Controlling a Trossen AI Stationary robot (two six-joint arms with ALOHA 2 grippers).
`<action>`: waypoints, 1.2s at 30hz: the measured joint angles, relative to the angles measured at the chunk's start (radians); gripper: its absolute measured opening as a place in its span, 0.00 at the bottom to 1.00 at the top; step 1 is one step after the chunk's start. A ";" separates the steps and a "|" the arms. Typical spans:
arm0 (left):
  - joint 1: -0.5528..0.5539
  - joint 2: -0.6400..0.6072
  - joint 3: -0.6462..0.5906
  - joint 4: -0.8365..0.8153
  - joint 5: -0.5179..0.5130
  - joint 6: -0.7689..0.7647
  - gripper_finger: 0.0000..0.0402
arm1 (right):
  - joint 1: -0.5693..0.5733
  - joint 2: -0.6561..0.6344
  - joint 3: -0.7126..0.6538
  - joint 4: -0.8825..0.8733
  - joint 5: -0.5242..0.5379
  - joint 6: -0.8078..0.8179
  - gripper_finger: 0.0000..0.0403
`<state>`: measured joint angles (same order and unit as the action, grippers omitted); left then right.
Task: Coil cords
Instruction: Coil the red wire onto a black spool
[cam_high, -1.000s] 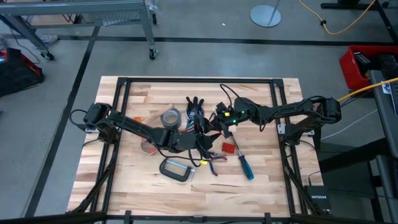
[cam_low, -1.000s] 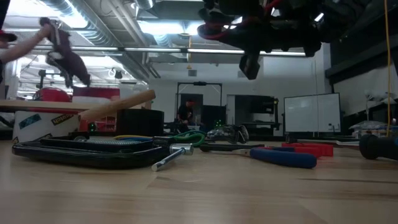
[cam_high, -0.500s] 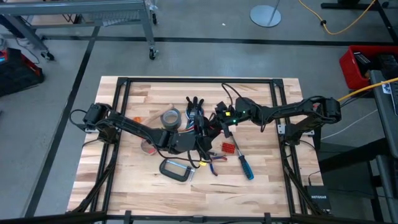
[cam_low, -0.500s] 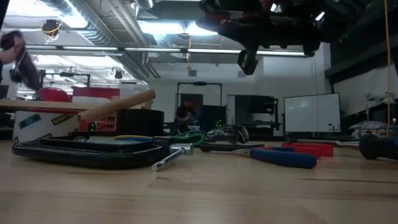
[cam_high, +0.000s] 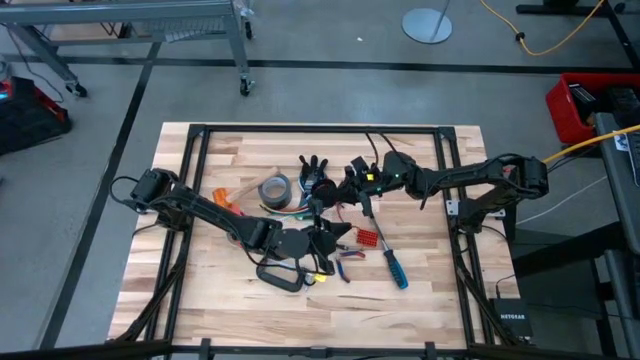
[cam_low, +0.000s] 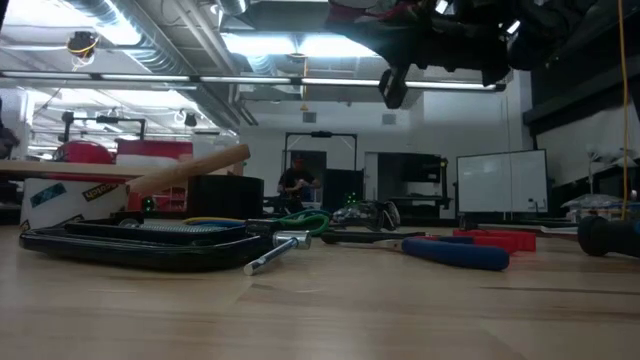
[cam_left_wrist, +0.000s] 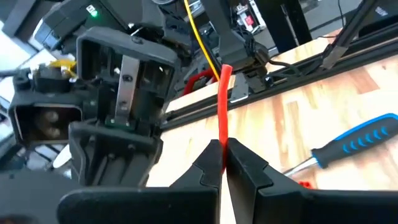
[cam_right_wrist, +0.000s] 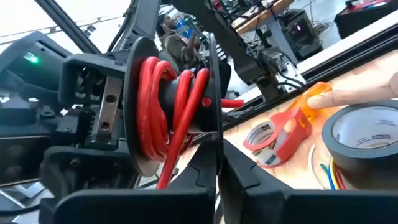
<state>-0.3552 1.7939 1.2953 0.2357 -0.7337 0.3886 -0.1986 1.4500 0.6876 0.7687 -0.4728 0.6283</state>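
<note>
1. My left gripper (cam_left_wrist: 221, 163) was over the middle of the table (cam_high: 200, 290). Its fingers were pressed together on a red cord (cam_left_wrist: 224, 106), which rose straight up out of the pinch.
2. My right gripper (cam_right_wrist: 214, 163) hung just behind it, closer to the back of the table. Its fingers were fully closed, and red cord (cam_right_wrist: 163, 99) was wound in several loops around a dark spool-like part directly ahead of them.
3. From above, my two grippers nearly met over the clutter at the table's centre, left gripper (cam_high: 325, 238) in front and right gripper (cam_high: 358, 185) behind.
4. More cords (cam_high: 335, 262), red, blue and yellow among them, lay in a loose tangle on the wood behind my left gripper, by the tape roll.
5. A grey roll of tape (cam_high: 273, 189) sat left of the grippers, and an orange tape dispenser (cam_right_wrist: 281, 130) lay beside it.
6. A blue-handled screwdriver (cam_high: 392, 264) lay to the right of the tangle, near a small red block (cam_high: 368, 238).
7. A black clamp (cam_high: 283, 276) rested at the front, close to my left gripper.
8. A wooden handle lay beside the tape roll.
</note>
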 joint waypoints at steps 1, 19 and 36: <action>-0.007 0.000 0.000 -0.005 -0.008 -0.017 0.01 | -0.002 -0.001 0.000 -0.002 -0.010 0.000 0.00; -0.105 -0.001 0.000 -0.215 -0.240 -0.376 0.00 | -0.020 -0.022 0.000 -0.019 -0.238 -0.016 0.00; -0.179 -0.006 0.000 -0.227 -0.269 -0.530 0.00 | -0.018 -0.022 0.001 -0.317 -0.324 -0.425 0.00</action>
<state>-0.5339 1.7878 1.2953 0.0086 -1.0032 -0.1419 -0.2165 1.4276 0.6884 0.4514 -0.7968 0.2032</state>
